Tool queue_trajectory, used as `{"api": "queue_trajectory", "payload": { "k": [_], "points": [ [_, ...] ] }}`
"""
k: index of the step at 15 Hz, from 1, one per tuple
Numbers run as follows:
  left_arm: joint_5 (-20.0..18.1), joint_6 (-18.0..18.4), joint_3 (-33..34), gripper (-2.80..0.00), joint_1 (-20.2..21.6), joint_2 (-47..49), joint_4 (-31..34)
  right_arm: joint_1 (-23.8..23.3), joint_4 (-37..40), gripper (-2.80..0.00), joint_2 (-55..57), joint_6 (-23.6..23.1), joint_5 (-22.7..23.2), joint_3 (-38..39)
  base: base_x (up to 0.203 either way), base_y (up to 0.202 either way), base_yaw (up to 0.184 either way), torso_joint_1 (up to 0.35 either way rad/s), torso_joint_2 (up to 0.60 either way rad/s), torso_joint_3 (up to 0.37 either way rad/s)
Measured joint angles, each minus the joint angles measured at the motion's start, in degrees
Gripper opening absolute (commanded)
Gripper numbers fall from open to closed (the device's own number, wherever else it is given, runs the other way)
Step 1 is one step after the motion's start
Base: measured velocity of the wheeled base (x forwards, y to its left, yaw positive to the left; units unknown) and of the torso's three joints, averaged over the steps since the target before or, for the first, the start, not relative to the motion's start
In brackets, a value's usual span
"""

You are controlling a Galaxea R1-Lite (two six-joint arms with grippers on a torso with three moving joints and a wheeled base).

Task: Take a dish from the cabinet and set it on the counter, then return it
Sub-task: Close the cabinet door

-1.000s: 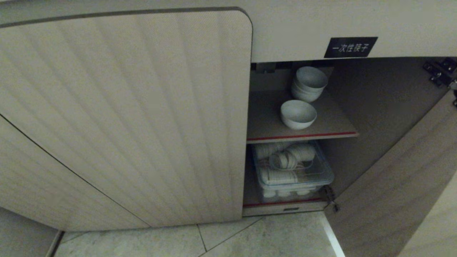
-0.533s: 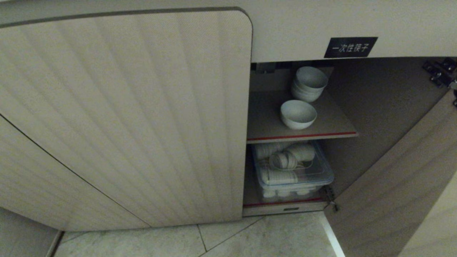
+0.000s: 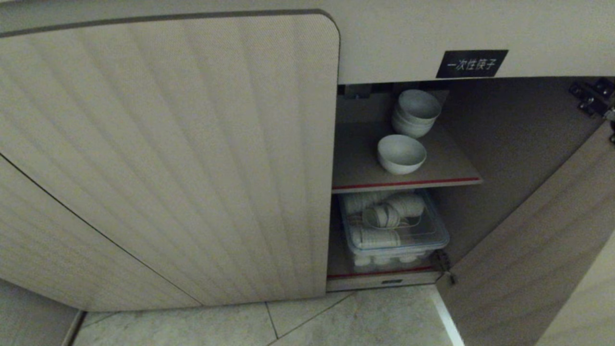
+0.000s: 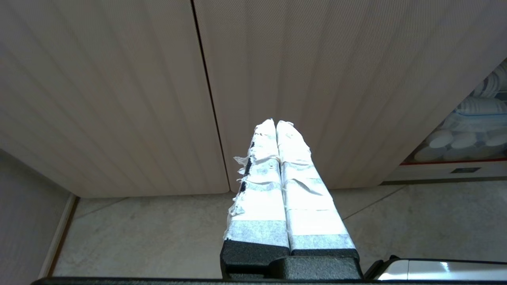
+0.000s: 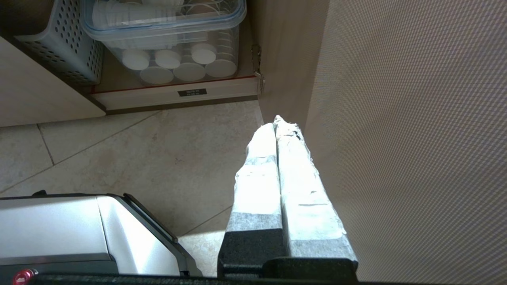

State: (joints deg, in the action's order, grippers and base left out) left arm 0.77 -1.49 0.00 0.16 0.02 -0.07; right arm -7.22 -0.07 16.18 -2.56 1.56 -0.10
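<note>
Head view looks down, close, at the cabinet (image 3: 168, 158) front and open compartment. Both wrist views face low along the floor (image 4: 138, 233); all three share the clear container (image 3: 399, 240) at the bottom shelf's front edge.

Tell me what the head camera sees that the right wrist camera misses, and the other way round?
Only the head view shows the upper shelf with a single white bowl, a stack of bowls behind it, and the black label. Only the right wrist view shows the right hand, shut and empty beside the open door, plus a perforated grey basket. Both show the clear lidded container on the cabinet's bottom shelf and the tiled floor.
</note>
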Motion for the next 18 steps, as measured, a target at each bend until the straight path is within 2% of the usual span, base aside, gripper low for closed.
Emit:
{"api": "queue_trajectory", "payload": {
  "k": [6,18],
  "points": [
    [0.0,0.0,0.0,-2.80,0.0,0.0,0.0,0.0,0.1,-2.80,0.0,-0.1,0.0,0.0,-0.011,0.000,0.000,0.001,0.00,0.000],
    [0.0,0.0,0.0,-2.80,0.0,0.0,0.0,0.0,0.1,-2.80,0.1,0.0,0.0,0.0,-0.189,0.000,0.000,0.003,0.00,0.001]
  ]
}}
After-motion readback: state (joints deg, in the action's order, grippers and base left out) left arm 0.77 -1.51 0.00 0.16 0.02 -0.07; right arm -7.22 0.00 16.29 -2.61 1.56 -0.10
